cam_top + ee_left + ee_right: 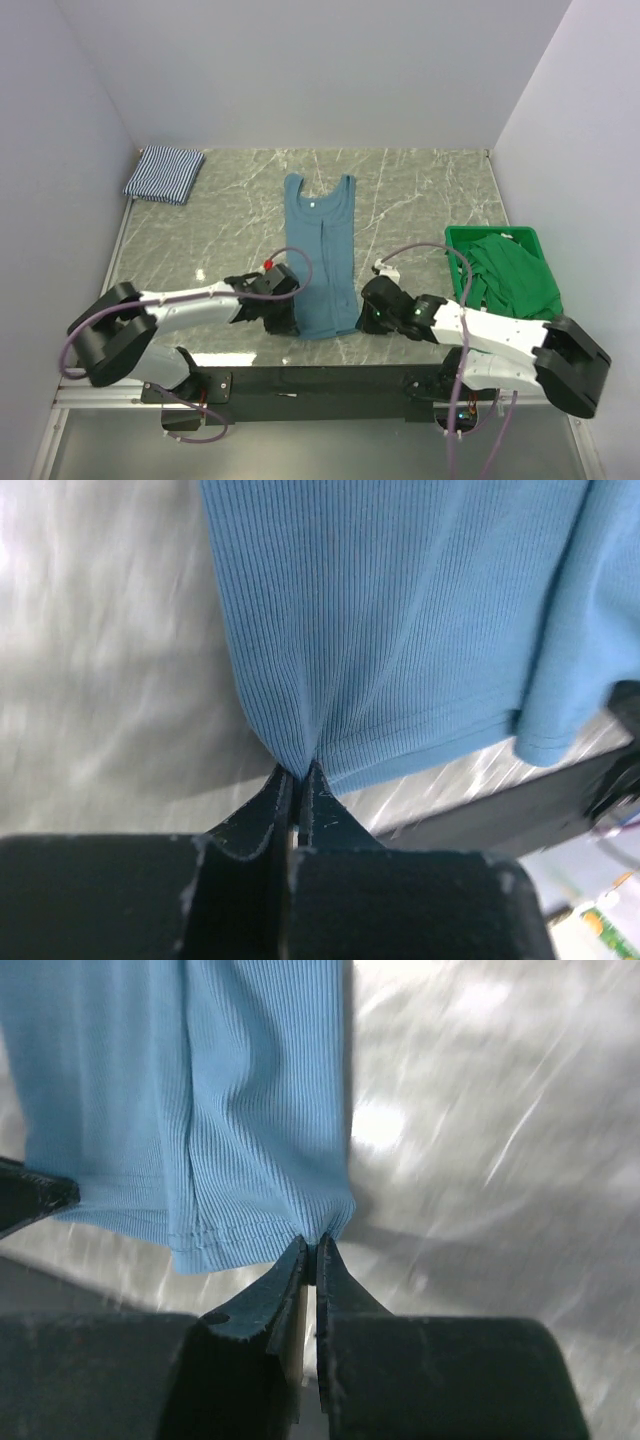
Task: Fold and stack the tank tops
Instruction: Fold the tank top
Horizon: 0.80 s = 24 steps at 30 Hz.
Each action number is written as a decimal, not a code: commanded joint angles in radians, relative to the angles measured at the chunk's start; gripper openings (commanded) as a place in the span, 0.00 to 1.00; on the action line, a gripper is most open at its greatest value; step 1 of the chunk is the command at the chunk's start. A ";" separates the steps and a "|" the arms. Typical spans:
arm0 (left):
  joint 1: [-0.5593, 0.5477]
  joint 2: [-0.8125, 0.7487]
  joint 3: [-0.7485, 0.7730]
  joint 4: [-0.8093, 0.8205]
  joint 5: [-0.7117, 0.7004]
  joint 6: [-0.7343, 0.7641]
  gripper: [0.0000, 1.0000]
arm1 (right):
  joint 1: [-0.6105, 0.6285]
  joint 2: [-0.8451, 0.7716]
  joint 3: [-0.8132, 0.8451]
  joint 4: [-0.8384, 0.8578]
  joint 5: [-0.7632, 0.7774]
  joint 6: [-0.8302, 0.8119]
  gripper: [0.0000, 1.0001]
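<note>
Status: about halfway, by my read.

- Striped tank top (164,173): lying as a folded packet at the far-left corner of the tabletop (420,190). Looks done.
- Teal tank top (320,255): lying flat mid-tabletop, straps away from me, hem (420,730) at the near edge. It's looking narrow with a line down the middle, so I'm reading the sides as already folded in lengthwise. Cross fold not done yet.
- Left jaws: closed, pinching the near-left hem corner. Cloth is puckering right into the tips.
- Right jaws: closed, pinching the near-right hem corner the same way. Both grips are sitting low, at the tabletop.

Remaining, as I'm judging it: bringing the hem up toward the straps to halve the length, then moving the teal packet over onto the striped one.

Open item: green crate (455,240) on the right is holding green cloth (515,275). I can't tell whether that's another top needing folding.
</note>
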 commanded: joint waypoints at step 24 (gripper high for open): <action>0.309 0.059 0.360 -0.169 -0.024 0.089 0.00 | -0.139 0.217 0.444 -0.090 0.099 -0.163 0.02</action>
